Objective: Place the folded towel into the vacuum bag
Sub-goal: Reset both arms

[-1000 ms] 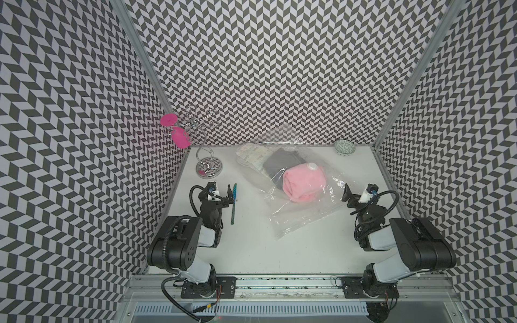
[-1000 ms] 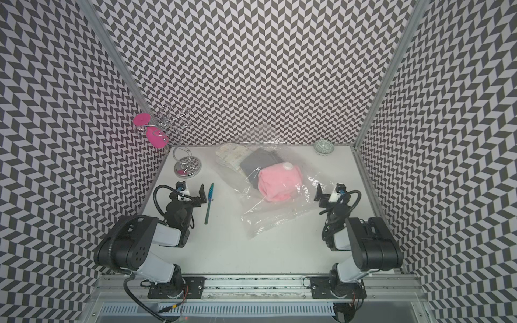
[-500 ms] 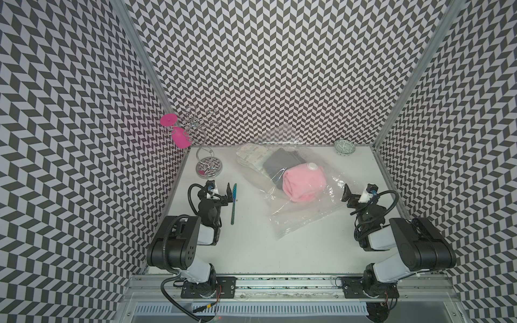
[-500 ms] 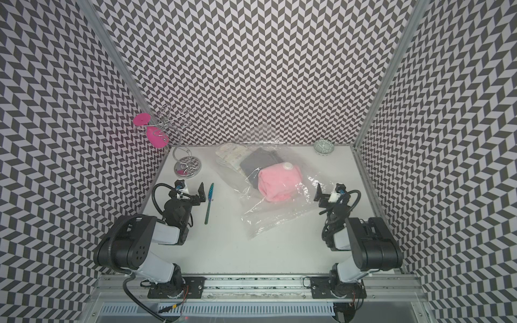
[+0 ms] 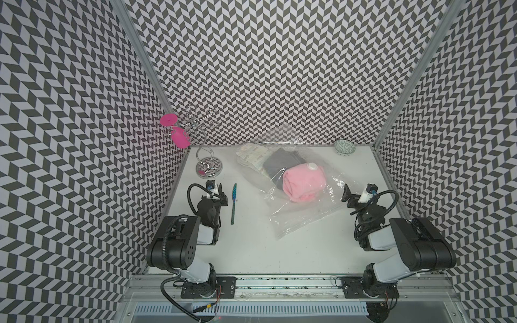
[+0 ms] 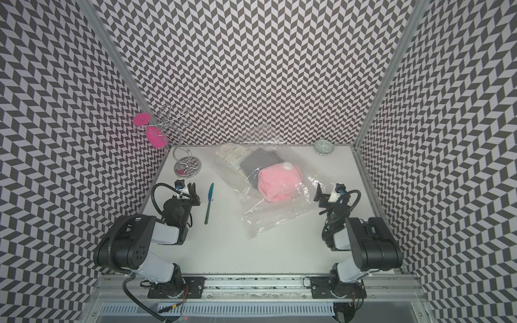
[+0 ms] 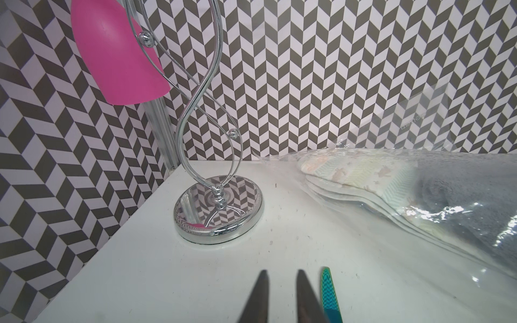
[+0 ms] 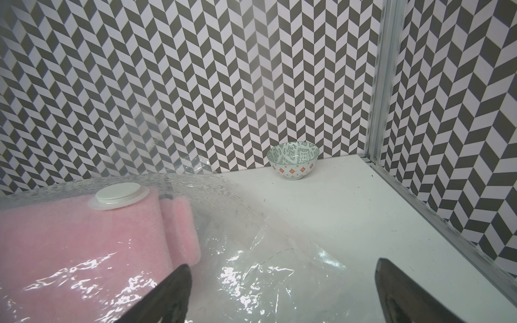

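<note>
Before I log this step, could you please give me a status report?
Left tool barely open, empty; right tool wide open, empty. Folded pink towel inside clear plastic vacuum bag. Teal nail file lying beside left tool.

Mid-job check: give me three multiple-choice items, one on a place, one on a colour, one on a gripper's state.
1. The bowl stands on the table at: A the far right corner; B the near edge; C the far left corner.
2. The towel under the valve cap in the vacuum bag is: A blue; B pink; C green.
3. The right gripper is: A shut on the bag; B shut on the towel; C open, empty.
Answers: 1 A, it sits at the back on the right; 2 B, pink shows through the plastic; 3 C, its jaws stand wide apart.
</note>
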You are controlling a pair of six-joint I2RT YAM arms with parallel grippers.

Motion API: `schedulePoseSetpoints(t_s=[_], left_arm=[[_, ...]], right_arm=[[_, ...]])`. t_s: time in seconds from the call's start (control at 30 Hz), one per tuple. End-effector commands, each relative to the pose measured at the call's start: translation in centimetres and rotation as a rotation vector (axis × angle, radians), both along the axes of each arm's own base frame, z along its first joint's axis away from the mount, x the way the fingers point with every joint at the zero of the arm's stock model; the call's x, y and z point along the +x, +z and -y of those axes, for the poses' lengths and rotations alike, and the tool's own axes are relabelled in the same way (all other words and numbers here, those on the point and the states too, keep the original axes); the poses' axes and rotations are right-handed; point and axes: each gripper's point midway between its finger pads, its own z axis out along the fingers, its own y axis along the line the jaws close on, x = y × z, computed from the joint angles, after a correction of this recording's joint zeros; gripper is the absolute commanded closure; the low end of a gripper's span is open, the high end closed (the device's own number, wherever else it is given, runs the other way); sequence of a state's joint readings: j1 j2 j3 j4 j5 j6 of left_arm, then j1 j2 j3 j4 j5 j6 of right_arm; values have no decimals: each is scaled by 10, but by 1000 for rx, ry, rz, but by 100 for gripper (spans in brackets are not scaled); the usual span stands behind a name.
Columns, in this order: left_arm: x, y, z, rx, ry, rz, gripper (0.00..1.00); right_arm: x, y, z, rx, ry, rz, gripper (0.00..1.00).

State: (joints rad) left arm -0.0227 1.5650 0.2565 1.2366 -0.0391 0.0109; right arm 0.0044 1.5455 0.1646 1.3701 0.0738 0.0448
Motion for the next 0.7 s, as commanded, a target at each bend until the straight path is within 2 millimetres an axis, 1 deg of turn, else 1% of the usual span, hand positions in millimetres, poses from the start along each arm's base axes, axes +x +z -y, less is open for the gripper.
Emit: schedulePoseSetpoints(t_s=[0.0, 0.13, 0.67], left_arm=[[0, 6, -1, 4, 1, 21, 1], [2, 5, -2, 1, 7, 13, 0], [0, 7, -2, 2, 6, 22, 1]], right_arm=[[2, 11, -1, -13, 9, 47, 0], [3, 12, -1, -13, 12, 48, 1], [4, 10, -2, -13, 14, 42, 1]])
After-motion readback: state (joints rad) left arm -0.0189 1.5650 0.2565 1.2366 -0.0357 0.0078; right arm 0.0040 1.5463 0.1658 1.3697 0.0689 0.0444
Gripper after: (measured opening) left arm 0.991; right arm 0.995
